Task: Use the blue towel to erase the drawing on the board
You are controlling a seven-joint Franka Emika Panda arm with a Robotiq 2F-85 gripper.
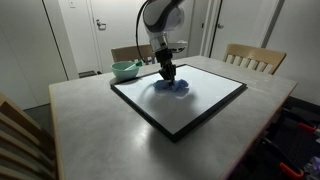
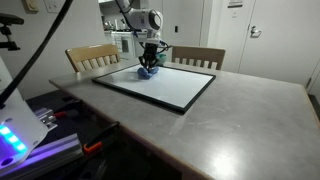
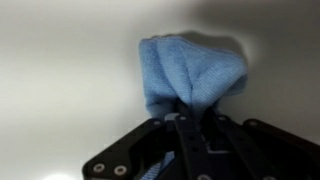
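Observation:
The board [image 1: 190,105] [image 2: 170,88] lies flat on the table, white with a thin black frame. The blue towel [image 1: 172,86] [image 2: 146,72] [image 3: 190,72] is bunched on its far part and pressed against the white surface. My gripper [image 1: 167,74] [image 2: 149,66] [image 3: 184,115] stands tilted over the towel, shut on a pinched fold of it. In the wrist view the cloth spreads out ahead of the black fingers [image 3: 150,140]. No drawing shows on the board; the towel may cover it.
A pale teal bowl [image 1: 125,69] sits on the grey table [image 1: 90,130] just beyond the board's far corner. Wooden chairs [image 1: 254,57] [image 2: 92,57] stand around the table. Equipment with a lit panel [image 2: 15,140] stands beside the table.

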